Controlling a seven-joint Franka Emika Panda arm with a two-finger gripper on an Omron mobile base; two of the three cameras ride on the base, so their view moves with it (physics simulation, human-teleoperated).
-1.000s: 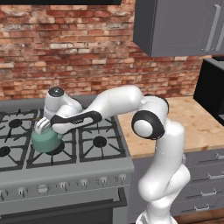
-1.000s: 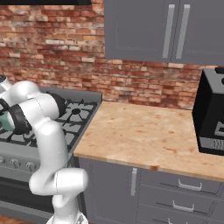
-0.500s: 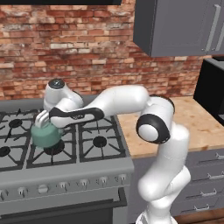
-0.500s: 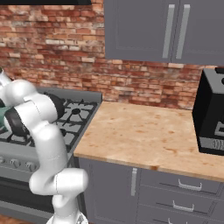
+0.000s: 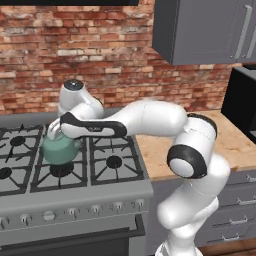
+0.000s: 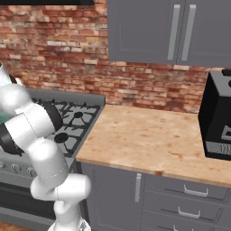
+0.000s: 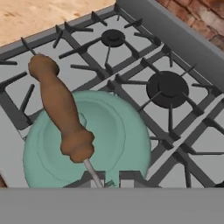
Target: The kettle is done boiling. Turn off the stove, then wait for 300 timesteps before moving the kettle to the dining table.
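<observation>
Kettle (image 5: 60, 149) sits higher and further right than a second ago, off the front-middle grate, now hanging over the stove (image 5: 75, 200) at mid-left of the left base frame, with the arm's forearm stretched across above it. Gripper (image 5: 54, 129) is up at the kettle's handle, jaws pinched narrow on it; the fingers themselves are hidden behind the wrist there. Hand view looks straight down on the teal lid (image 7: 87, 140), lower centre of frame, with the brown handle (image 7: 59, 107) running diagonally from upper left down toward the gripper (image 7: 107, 180) at the bottom edge, a thin metal rod joining handle to body. Black grates and two burner caps fill the upper right of that frame, a strip of wood bench at the top left. Right base view: arm's elbow and shoulder block the left side, wood bench (image 6: 149, 140) centre, black microwave (image 6: 219, 119) at right edge, grey wall cabinets (image 6: 171, 31) above.
</observation>
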